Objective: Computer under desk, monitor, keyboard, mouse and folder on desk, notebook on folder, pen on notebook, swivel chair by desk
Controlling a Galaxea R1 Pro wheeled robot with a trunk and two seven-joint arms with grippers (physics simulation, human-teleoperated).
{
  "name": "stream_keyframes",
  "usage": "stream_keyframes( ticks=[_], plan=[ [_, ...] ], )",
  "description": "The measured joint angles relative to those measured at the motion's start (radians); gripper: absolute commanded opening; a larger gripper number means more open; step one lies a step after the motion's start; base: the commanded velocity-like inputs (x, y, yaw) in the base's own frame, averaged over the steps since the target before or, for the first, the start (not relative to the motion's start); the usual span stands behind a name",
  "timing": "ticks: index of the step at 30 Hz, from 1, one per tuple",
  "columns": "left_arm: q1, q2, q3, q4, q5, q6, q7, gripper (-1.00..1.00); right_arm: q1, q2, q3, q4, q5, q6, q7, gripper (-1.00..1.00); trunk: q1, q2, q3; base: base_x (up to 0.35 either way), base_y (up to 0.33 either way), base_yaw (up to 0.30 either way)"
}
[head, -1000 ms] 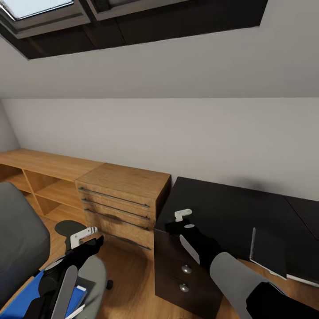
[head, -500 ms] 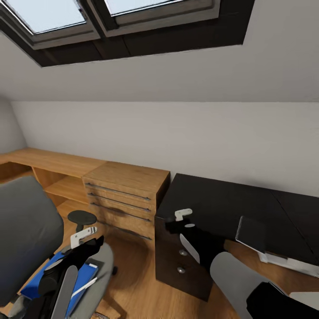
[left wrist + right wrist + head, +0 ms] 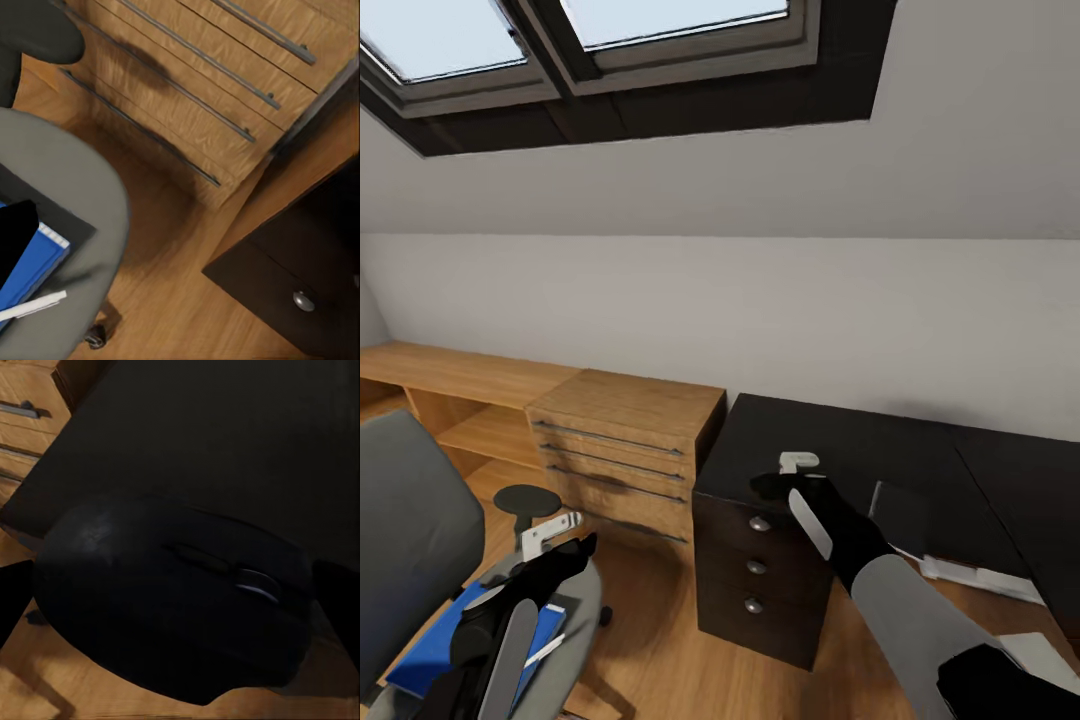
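Clearly early: the right pincer (image 3: 778,487) grasps the mouse (image 3: 176,596) over the bench's (image 3: 920,455) left corner; folder (image 3: 420,655) and pen (image 3: 30,306) lie on the chair (image 3: 410,540); left pincer (image 3: 565,545) state unclear.

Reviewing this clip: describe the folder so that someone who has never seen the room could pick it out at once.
Start at the grey swivel chair in front of the wooden shelving. On its seat lies the folder, flat and bright blue, partly hidden by the left gripper. Its neighbours are a dark notebook and a white pen; it alone is blue.
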Motion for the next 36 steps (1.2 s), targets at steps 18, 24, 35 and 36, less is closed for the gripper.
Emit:
stream_keyframes(
  ticks=[18,24,35,36],
  plan=[
    [0.0,-0.001,-0.155,0.245,-0.001,-0.003,0.033,1.0,-0.001,-0.128,-0.35,-0.061,0.004,0.165,-0.002,-1.0,-0.069,0.126,0.056,0.0,0.0,-0.297],
    [0.002,-0.001,-0.187,0.305,-0.001,-0.061,0.028,1.0,0.005,-0.183,-0.354,-0.058,0.003,0.204,0.005,-1.0,-0.092,0.168,0.075,0.0,0.0,-0.298],
    [0.051,0.009,-0.359,0.586,-0.001,-0.486,0.024,1.0,0.045,-0.308,-0.349,-0.051,0.043,0.214,0.175,-1.0,-0.107,0.196,0.088,0.0,0.0,-0.298],
    [0.052,0.01,-0.363,0.592,-0.001,-0.491,0.024,1.0,0.045,-0.309,-0.349,-0.051,0.05,0.214,0.183,-1.0,-0.107,0.196,0.088,0.0,0.0,-0.298]
  ],
)
